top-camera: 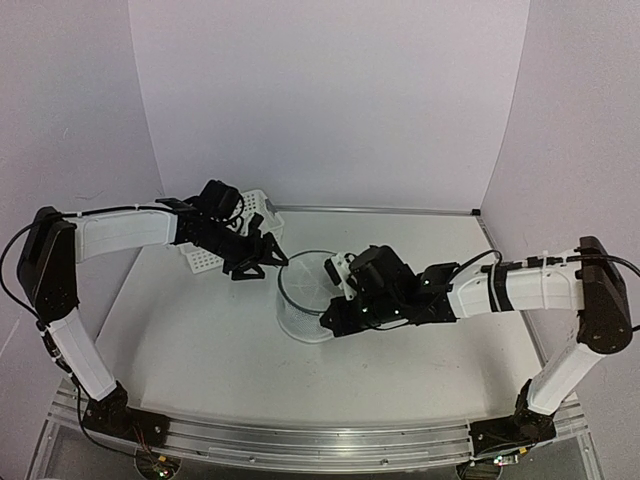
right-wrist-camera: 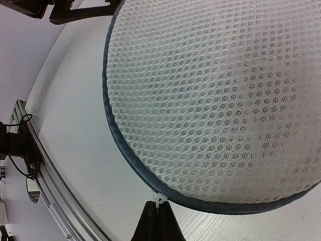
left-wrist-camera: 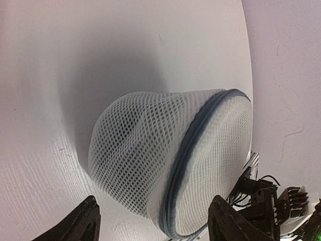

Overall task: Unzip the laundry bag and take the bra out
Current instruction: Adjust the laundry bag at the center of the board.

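Right gripper point(right-wrist-camera: 159, 223) is pinching the zip tab point(right-wrist-camera: 158, 200) of the laundry bag point(right-wrist-camera: 215, 100); left gripper point(left-wrist-camera: 154, 200) is hovering wide open. Unzipping looks to be starting, calling next for dragging that tab round the rim point(right-wrist-camera: 118, 145)

Left tool point(top-camera: 265, 262) gapes just beside laundry bag point(top-camera: 300, 290).

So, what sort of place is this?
Probably a robot test cell: two arms on a metal rail, a white table boxed in by plain walls, a mesh bag as prop.
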Robot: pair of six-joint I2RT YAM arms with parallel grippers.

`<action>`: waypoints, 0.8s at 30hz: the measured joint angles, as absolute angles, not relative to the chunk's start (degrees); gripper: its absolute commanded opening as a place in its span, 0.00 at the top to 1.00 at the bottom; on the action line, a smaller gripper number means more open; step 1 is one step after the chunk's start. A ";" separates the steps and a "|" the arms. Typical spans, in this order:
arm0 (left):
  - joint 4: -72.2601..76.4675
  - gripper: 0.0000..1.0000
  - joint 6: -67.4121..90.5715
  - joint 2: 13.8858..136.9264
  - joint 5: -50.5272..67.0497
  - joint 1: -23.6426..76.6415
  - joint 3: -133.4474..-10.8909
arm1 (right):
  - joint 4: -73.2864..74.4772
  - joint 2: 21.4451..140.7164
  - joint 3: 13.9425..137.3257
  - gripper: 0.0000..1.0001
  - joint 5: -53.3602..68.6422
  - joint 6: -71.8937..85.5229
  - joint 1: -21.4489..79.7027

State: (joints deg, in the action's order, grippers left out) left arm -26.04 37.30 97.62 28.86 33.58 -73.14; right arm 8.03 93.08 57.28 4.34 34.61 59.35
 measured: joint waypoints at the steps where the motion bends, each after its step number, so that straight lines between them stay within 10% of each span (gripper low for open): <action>1: -26.68 0.24 37.41 97.21 28.40 33.58 -73.01 | 7.86 93.73 58.00 1.00 4.54 34.70 59.35; 24: -14.31 0.30 49.50 92.99 37.60 38.35 -62.41 | 5.23 101.06 65.91 1.00 8.62 35.77 60.16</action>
